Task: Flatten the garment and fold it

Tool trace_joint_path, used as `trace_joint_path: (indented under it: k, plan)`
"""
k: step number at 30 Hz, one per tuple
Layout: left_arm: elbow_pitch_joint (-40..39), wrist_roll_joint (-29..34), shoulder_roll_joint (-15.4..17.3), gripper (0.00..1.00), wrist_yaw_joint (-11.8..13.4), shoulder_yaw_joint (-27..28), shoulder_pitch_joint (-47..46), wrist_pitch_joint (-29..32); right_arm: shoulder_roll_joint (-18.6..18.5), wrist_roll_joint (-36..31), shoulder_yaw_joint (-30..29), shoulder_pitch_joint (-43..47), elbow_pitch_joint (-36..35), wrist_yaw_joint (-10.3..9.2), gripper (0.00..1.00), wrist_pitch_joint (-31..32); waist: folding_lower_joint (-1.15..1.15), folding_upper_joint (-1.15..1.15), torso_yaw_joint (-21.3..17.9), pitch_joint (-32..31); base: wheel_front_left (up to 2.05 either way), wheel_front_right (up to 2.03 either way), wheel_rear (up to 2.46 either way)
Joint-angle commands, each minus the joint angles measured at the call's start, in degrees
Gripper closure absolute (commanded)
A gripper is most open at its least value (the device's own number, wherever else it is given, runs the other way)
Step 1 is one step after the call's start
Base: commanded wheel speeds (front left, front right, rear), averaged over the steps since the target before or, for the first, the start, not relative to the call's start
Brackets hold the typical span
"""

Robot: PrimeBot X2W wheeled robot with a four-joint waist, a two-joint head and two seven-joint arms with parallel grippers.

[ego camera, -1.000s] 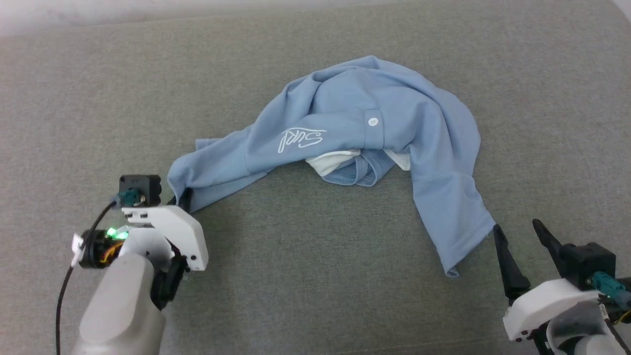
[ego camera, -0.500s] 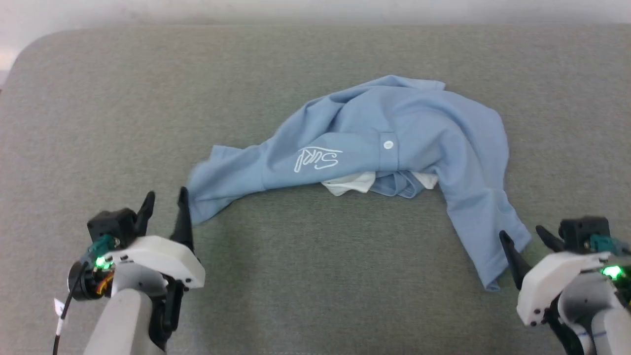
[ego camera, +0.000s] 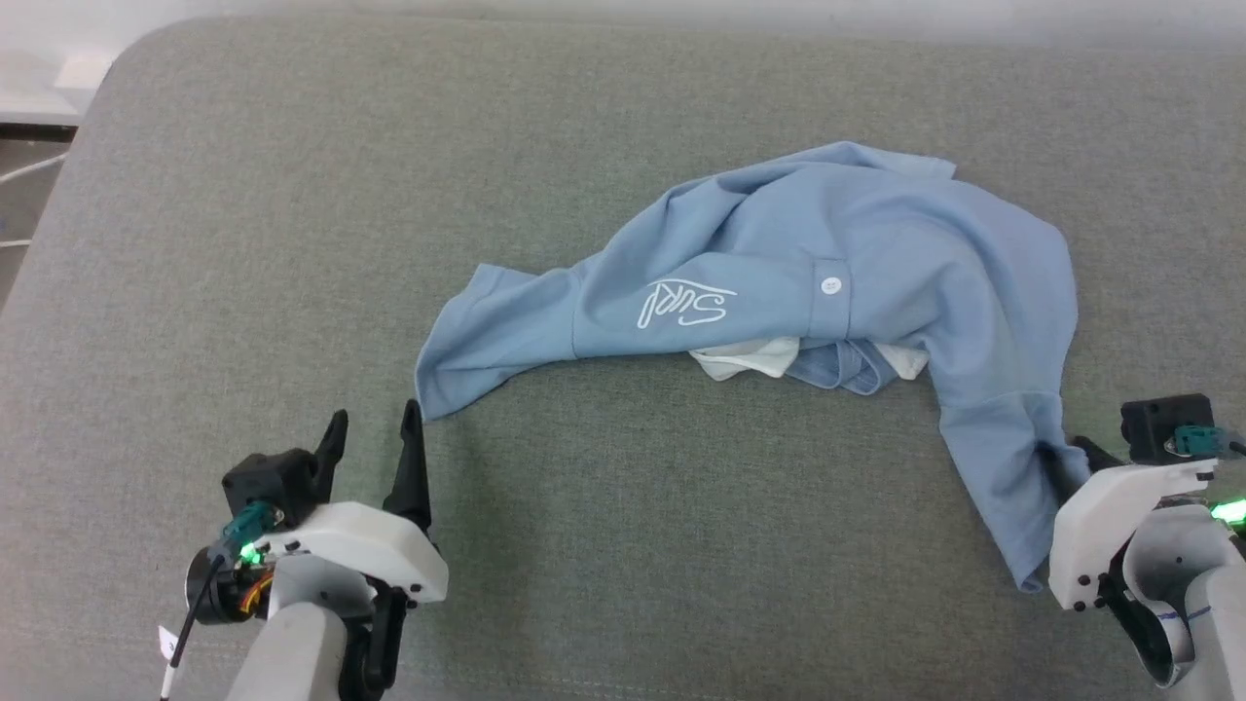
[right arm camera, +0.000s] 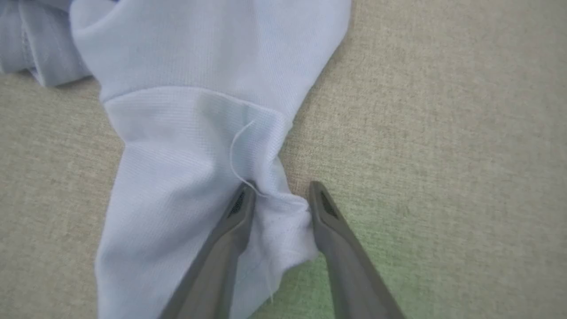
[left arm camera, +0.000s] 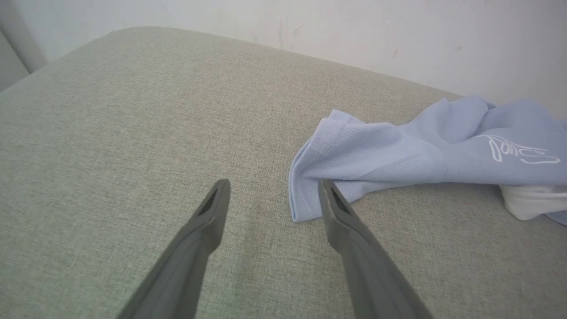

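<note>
Counter (ego camera: 243, 243): covered in grey woven fabric, with a rounded corner at 11 o'clock in the head view; a pale wall (left arm camera: 354, 31) stands behind it in the left wrist view.

Garment (ego camera: 876, 253): a light blue shirt lying crumpled on the counter in an arch, from the middle of the head view out toward 3 o'clock. One end reaches down toward 8 o'clock and the other trails down toward 4 o'clock.

Logo (ego camera: 686, 302): white script on the blue cloth, near the middle of the arch.

Button (ego camera: 830, 285): white, just to the 3 o'clock side of the logo.

Collar (ego camera: 745, 358): white cloth peeping out from under the arch at its 6 o'clock edge.

Left hand (ego camera: 375, 414): at 7 o'clock in the head view and spread wide, with bare counter between the fingers. The tip of its inner finger (left arm camera: 336, 208) sits just beside the stitched hem corner of the garment (left arm camera: 398, 150). I cannot tell whether it touches the cloth.

Right hand (right arm camera: 281, 186): at 4 o'clock in the head view, narrow, with a bunched fold of the garment (right arm camera: 199, 88) between its fingers, the cloth pressing against both.

Thread (right arm camera: 234, 155): a loose white strand curling over the cloth at 12 o'clock from the right hand's fingertips.
</note>
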Motion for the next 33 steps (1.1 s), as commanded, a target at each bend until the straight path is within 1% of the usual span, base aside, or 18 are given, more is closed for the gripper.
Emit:
trace_joint_path:
  k: [1,5,9,12,15,17,19,22,25,27,29,33]
  plan:
    - [0.2,-0.5,-0.2,0.0,0.5,-0.1,0.8,-0.4,-0.1,-0.6,-0.2,0.1,0.5,-0.12,1.0,-0.3,-0.01,0.0,-0.2,-0.3,0.0,0.0,0.0]
    - [0.8,-1.0,0.2,0.0,0.8,0.5,1.7,-0.9,-0.9,-1.4,-2.0,0.9,-3.5,-0.12,1.0,-2.6,-0.01,0.0,-1.4,-1.7,0.0,0.0,0.0]
    - [1.3,-1.6,0.3,0.0,0.8,0.8,2.4,-1.3,-2.0,-0.8,-2.7,2.9,-11.8,-0.12,1.0,-2.1,-0.01,0.0,-2.7,-3.0,0.0,0.0,0.0]
    - [1.1,-1.7,0.1,0.0,0.8,0.6,2.5,-1.4,-3.0,0.9,-3.6,5.0,-19.0,-0.12,1.0,0.5,-0.01,0.0,-3.3,-3.2,0.0,0.0,0.0]
    - [1.0,-1.8,0.0,0.0,0.7,0.2,2.2,-1.4,-3.7,2.3,-5.1,7.1,-25.2,-0.12,1.0,4.6,-0.01,0.0,-3.3,-2.7,0.0,0.0,0.0]
    - [0.8,-1.9,0.0,0.0,0.5,0.1,1.8,-1.5,-3.5,4.0,-6.5,7.4,-28.4,-0.12,1.0,7.2,-0.01,0.0,-3.0,-2.1,0.0,0.0,0.0]
    - [0.7,-1.8,0.0,0.0,0.5,-0.2,1.3,-1.5,-3.9,5.0,-8.3,6.9,-30.0,-0.12,1.0,10.1,-0.01,0.0,-2.6,-1.2,0.0,0.0,0.0]
    - [0.6,-1.6,0.0,0.0,0.5,-0.7,0.6,-1.3,-5.5,6.9,-9.9,5.4,-29.3,-0.12,1.0,14.7,-0.01,0.0,-1.4,0.2,0.0,0.0,0.0]
    - [0.3,-1.4,0.3,0.0,0.5,-1.0,-0.3,-1.1,-7.2,9.2,-10.8,1.8,-25.2,-0.12,1.0,17.1,-0.01,0.0,-0.1,2.0,0.0,0.0,0.0]
    - [0.5,-1.3,0.5,0.0,0.2,-1.3,-0.9,-1.0,-8.7,9.4,-10.6,-1.3,-20.9,-0.12,1.0,17.4,-0.01,0.0,0.9,3.0,0.0,0.0,0.0]
    - [0.5,-1.2,0.5,0.0,0.1,-1.6,-1.5,-0.9,-9.5,9.9,-10.4,-4.8,-15.6,-0.12,1.0,17.1,-0.01,0.0,1.9,3.9,0.0,0.0,0.0]
    - [0.8,-1.1,0.5,0.0,-0.4,-2.3,-2.6,-0.9,-12.1,8.0,-9.7,-12.0,-5.0,-0.12,1.0,13.2,-0.01,0.0,3.9,5.4,0.0,0.0,0.0]
